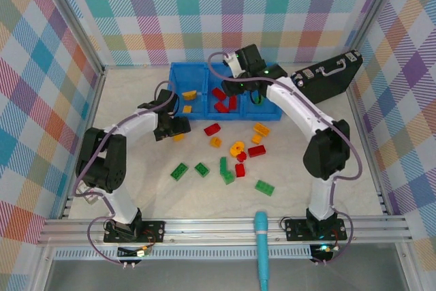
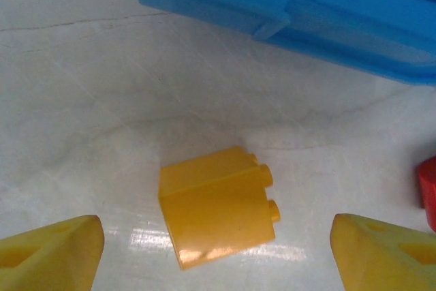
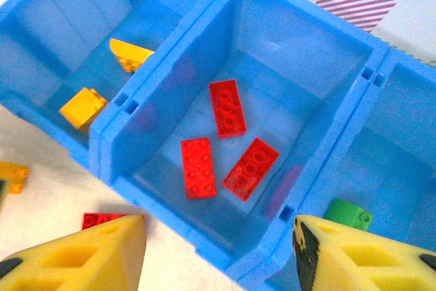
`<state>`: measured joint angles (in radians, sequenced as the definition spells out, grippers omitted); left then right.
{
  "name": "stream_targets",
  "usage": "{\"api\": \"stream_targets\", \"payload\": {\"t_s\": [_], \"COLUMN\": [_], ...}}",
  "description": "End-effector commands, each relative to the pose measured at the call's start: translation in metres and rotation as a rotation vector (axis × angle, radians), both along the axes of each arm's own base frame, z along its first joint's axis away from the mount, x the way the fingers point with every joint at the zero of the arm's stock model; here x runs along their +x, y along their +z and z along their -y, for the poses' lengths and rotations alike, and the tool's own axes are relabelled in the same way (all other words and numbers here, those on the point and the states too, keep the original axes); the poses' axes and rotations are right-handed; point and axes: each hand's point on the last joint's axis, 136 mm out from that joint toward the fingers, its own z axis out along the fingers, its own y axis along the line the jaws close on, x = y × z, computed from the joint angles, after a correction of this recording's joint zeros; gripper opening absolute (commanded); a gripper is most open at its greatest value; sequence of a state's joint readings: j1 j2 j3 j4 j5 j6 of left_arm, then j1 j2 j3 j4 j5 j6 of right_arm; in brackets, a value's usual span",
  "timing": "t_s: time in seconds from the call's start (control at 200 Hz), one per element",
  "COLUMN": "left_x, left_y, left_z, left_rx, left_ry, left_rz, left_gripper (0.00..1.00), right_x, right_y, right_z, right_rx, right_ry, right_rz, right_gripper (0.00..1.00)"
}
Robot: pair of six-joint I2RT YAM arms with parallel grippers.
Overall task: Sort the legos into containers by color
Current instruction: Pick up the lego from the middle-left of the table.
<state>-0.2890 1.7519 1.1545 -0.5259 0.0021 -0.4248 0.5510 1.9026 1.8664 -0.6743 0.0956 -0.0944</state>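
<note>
The blue bin (image 1: 203,115) stands at the back with three containers. Its left one holds two yellow legos (image 3: 82,107), the middle one (image 3: 310,90) three red legos (image 3: 198,167), the right one a green lego (image 3: 347,213). My right gripper (image 3: 218,257) hovers open above the middle container's near wall (image 1: 242,86), nothing between its fingers (image 3: 82,257). My left gripper (image 2: 218,257) stands open low over the table, left of the bin's front (image 1: 178,131). A yellow lego (image 2: 216,206) lies on its side between its fingertips (image 2: 51,253), untouched.
Loose legos lie scattered mid-table: red (image 1: 212,128), yellow (image 1: 236,148), green (image 1: 179,171) and more green (image 1: 265,187). A black hard case (image 1: 327,73) sits right of the bin. A teal pen-like tool (image 1: 261,250) lies across the front rail.
</note>
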Motion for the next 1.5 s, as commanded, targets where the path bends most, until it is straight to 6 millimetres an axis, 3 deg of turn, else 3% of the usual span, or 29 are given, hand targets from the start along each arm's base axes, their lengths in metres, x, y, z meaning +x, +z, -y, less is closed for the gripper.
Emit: {"api": "stream_targets", "payload": {"t_s": [0.0,0.135,0.295,0.42,0.595,0.795,0.965,1.155,1.315,1.495], "left_x": [0.015,0.018,0.018,0.014,0.009,0.001,0.002,0.033,0.064,0.095], "left_y": [0.002,-0.010,-0.019,-0.025,-0.033,-0.029,-0.006,0.056,0.105,0.120], "left_z": [0.001,0.003,0.003,0.003,0.005,0.006,0.006,0.011,0.026,0.035], "left_rx": [-0.025,-0.026,-0.030,-0.029,-0.038,-0.058,-0.067,-0.082,-0.153,-0.166], "left_ry": [0.054,0.068,0.086,0.087,0.080,0.082,0.068,0.035,0.014,-0.001], "left_rz": [0.033,0.012,-0.003,-0.024,-0.058,-0.059,-0.013,0.143,0.271,0.346], "left_gripper": [0.86,0.84,0.79,0.75,0.55,0.50,0.47,0.46,0.46,0.46], "right_x": [-0.022,-0.036,-0.043,-0.046,-0.049,-0.055,-0.072,-0.104,-0.120,-0.126], "right_y": [0.012,0.006,-0.022,-0.032,-0.036,-0.050,-0.063,-0.082,-0.096,-0.100], "right_z": [0.002,0.011,0.019,0.022,0.025,0.050,0.066,0.062,0.087,0.107], "right_rx": [0.046,0.050,0.011,0.003,-0.011,-0.061,-0.014,0.090,0.027,0.008], "right_ry": [-0.008,-0.029,-0.061,-0.070,-0.076,-0.166,-0.259,-0.299,-0.407,-0.482], "right_rz": [-0.021,-0.049,-0.100,-0.124,-0.131,-0.154,-0.242,-0.383,-0.410,-0.386], "right_gripper": [0.61,0.61,0.62,0.62,0.62,0.62,0.63,0.64,0.64,0.67]}}
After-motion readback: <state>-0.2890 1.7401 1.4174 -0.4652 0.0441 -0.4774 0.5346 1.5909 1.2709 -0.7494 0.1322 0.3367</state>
